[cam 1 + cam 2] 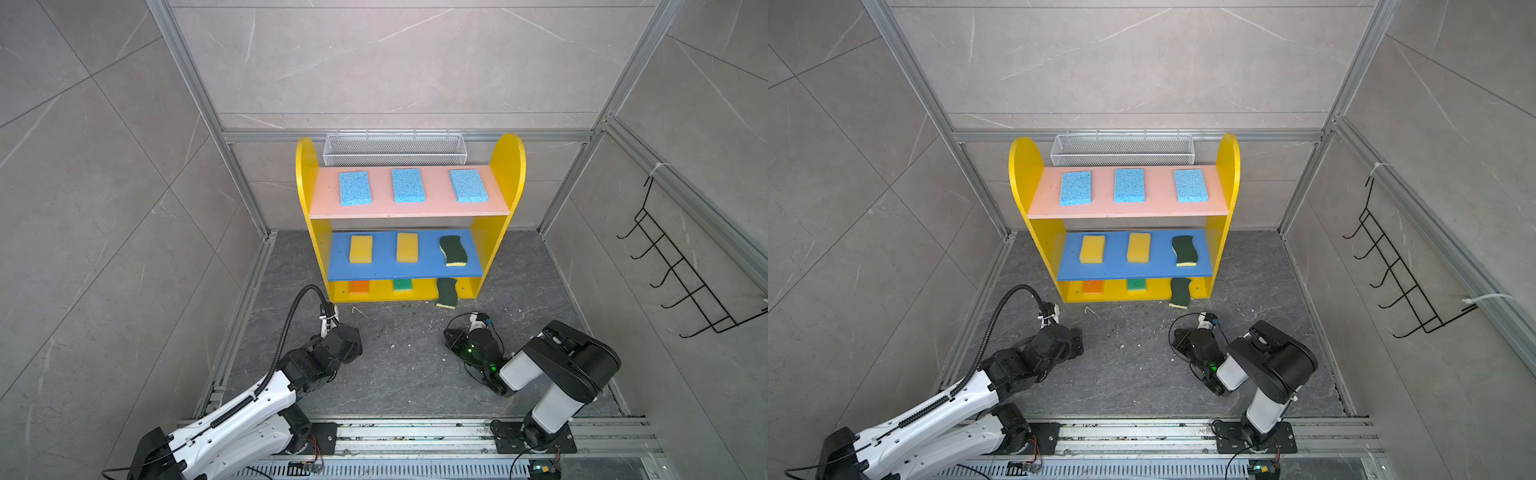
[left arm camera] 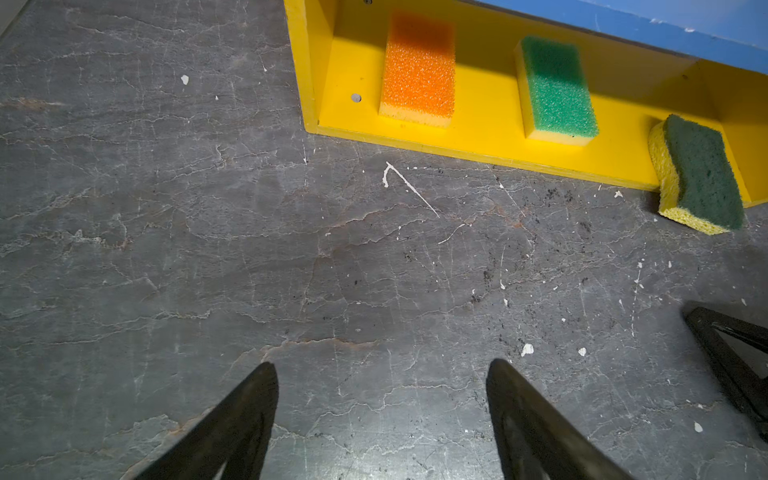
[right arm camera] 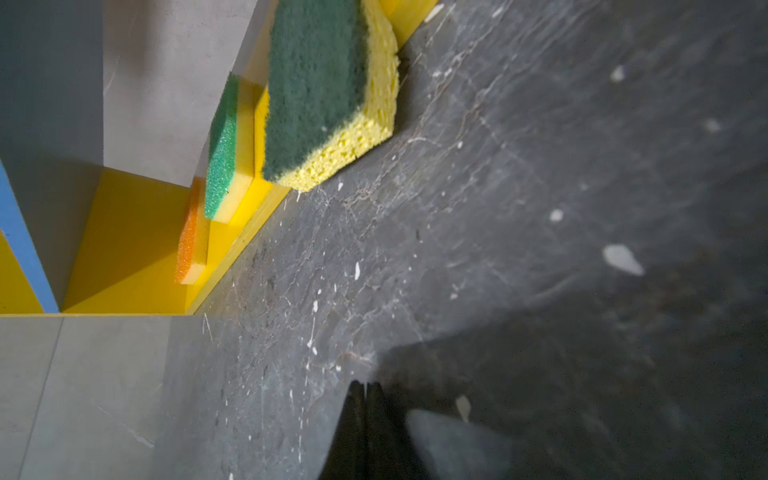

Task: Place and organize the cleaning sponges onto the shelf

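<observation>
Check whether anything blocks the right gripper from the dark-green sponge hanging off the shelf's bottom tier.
Nothing visible does. Only bare floor lies between the shut right gripper and the dark-green sponge, which overhangs the bottom board at its front edge.

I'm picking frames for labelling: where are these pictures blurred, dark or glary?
Right wrist view: the floor near the shut right claw is dark and blurred, the dark-green sponge sharper. Left wrist view: crisp, with shade under the blue board. Both top views: evenly lit, sharp throughout.

I see a white wire-mesh basket point(image 1: 395, 151) on the back wall point(image 1: 395, 62); well right of it, a black wire hook rack point(image 1: 683, 261) hangs.
</observation>
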